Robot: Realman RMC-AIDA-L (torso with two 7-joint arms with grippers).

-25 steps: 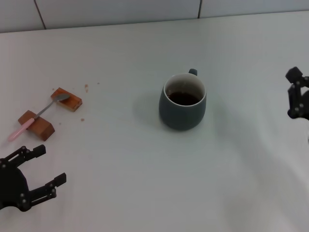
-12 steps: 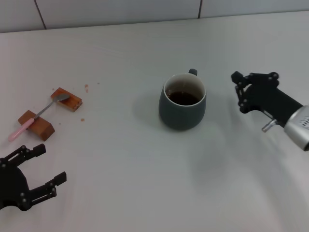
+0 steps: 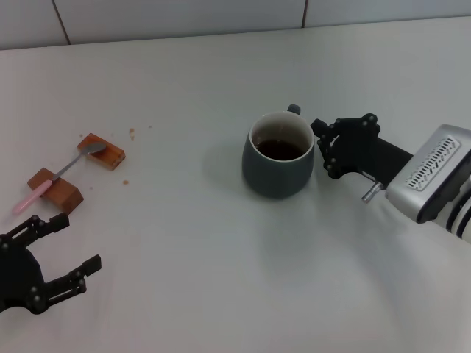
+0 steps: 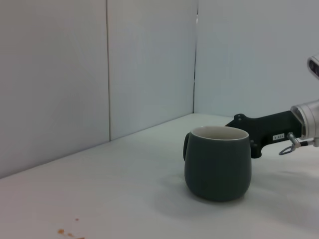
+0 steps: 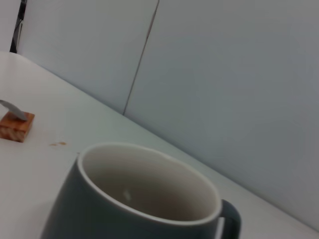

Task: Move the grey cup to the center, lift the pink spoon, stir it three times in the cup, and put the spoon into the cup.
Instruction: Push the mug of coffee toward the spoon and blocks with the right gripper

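- My right gripper sits just beside the grey cup, on the cup's handle side, fingers closed but not clamped on anything.
- The cup stands upright on the white counter, dark liquid inside, white rim showing.
- My left gripper hangs low over the counter, well apart from the cup, its fingers splayed open, holding nothing.
- Just beyond those left fingers, the pink spoon lies bridged across two brown wooden blocks, its bowl on the farther block.
- A few brown crumbs dot the counter near the blocks.
- Behind the counter rises a pale tiled wall with thin dark seams.
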